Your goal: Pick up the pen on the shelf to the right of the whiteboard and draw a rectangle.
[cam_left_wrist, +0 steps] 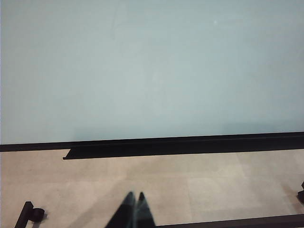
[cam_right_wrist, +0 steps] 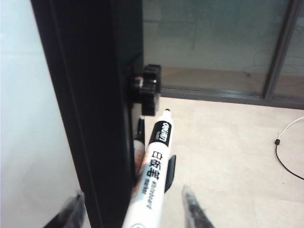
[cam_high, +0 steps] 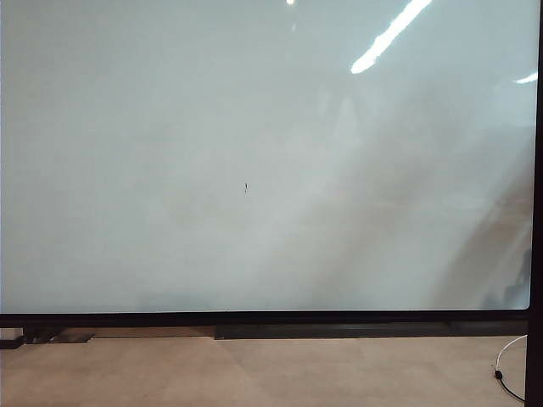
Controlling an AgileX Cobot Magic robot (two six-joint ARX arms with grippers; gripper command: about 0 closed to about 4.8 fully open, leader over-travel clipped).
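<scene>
Right fingers [cam_right_wrist: 132, 211] astride upright pen [cam_right_wrist: 153, 178]

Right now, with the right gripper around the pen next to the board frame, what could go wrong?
1. The right gripper is open, with the pen between its fingertips but nearer one of them; closing may push the pen sideways instead of clamping it.
2. One fingertip sits across the black frame, over the whiteboard; closing could pinch the frame.
3. The left gripper looks shut, in front of the whiteboard's lower edge, and cannot assist.
</scene>
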